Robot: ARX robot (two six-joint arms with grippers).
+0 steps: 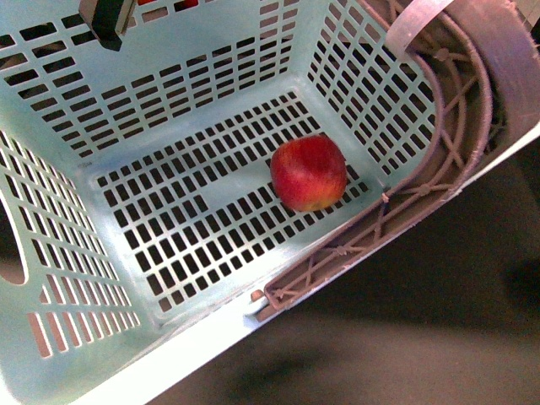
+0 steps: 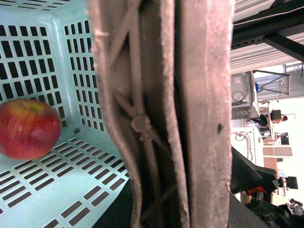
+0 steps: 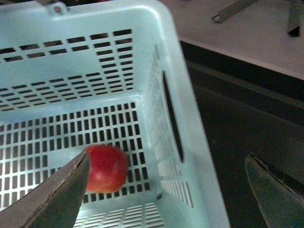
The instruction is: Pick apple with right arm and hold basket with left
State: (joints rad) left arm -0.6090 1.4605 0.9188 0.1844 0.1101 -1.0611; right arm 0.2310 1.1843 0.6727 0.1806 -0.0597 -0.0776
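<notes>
— While the basket point(image 1: 194, 337) shows tilted in the front view, what goes down as item one?

— Item 1: apple point(image 1: 308, 173), red with a yellow blush. Location: inside the basket, on the slotted floor, near the corner on the handle point(image 1: 456, 126) side. Nothing is gripping it.

— Item 2?

— Item 2: right gripper point(image 3: 167, 159). Fingers wide apart, nothing between them. Position: above the basket, straddling the wall with the oval cutout point(image 3: 171, 114); one finger over the floor near the apple, the other outside.

— Item 3, the left gripper?

— Not legible. Its wrist view is filled by the handle lattice, close up (likely held there, but no finger can be made out). Apart or together: cannot tell.

— Step in hand?

— Judged: the reach for the apple, with no grasp yet.

— Handling notes?

— Shift inward until both fingers clear the wall and bracket the apple across its widest part. Descend straight and stop short of the floor slots, where a fingertip could catch. Close gently, since a round, smooth fruit on a tilted floor is apt to roll toward the corner. The left arm should hold the basket steady during the grasp. Lift clear of the handle.
</notes>
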